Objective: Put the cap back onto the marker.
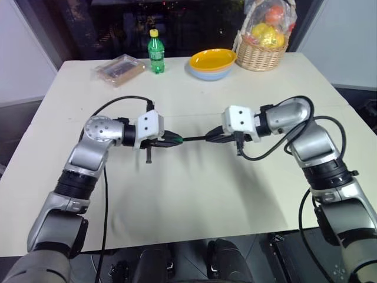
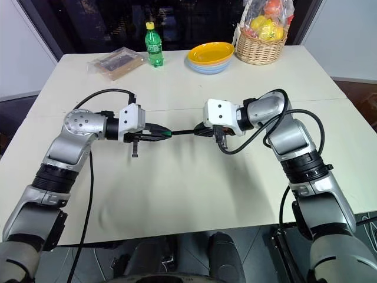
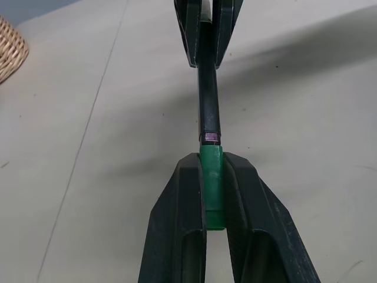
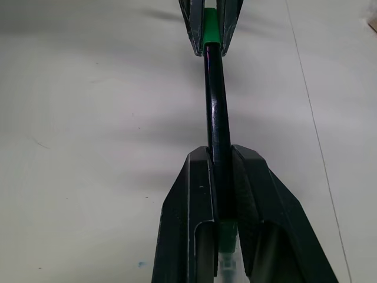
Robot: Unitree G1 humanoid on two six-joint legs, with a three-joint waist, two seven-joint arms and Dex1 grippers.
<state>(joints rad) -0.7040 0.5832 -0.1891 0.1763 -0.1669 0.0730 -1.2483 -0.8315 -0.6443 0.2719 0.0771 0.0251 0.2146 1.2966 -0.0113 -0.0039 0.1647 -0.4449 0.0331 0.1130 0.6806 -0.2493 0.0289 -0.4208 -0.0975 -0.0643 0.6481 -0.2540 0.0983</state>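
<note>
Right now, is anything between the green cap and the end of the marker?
No, nothing visible. The cap, held in the left gripper, already meets the end of the marker, which the right gripper holds above the bare table.

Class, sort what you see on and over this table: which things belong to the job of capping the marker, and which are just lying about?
In the job:
- cap, held in the left tool
- marker, held in the right tool, meeting the cap over the table

Lying about, at the far edge:
- bottle
- bowl
- basket
- packet
</note>
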